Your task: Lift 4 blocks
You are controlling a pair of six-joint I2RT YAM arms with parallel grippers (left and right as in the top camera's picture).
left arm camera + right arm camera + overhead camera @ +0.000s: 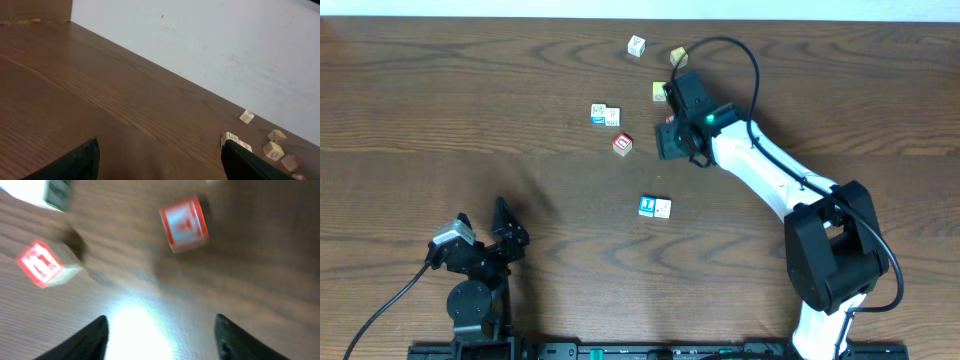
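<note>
A red-faced block (pixel 623 145) sits mid-table, just left of my right gripper (pixel 672 142). In the right wrist view two red-faced blocks lie on the wood ahead of my open right gripper (pixel 160 330), one (pixel 184 224) further ahead and one (pixel 42 264) off to the left. Nothing is between its fingers. A blue-faced block (pixel 647 206) touches a white-faced block (pixel 662 208) nearer the front. My left gripper (pixel 485 238) stands open and empty at the front left, far from all blocks; in its own view the left gripper (pixel 160 155) frames bare wood.
Other cubes lie at the back: a white one (pixel 636 45), two yellow-faced ones (pixel 678 57) (pixel 659 91), and a touching pair (pixel 605 115). The left wrist view shows those distant cubes (pixel 246 116) near the table's far edge and a white wall.
</note>
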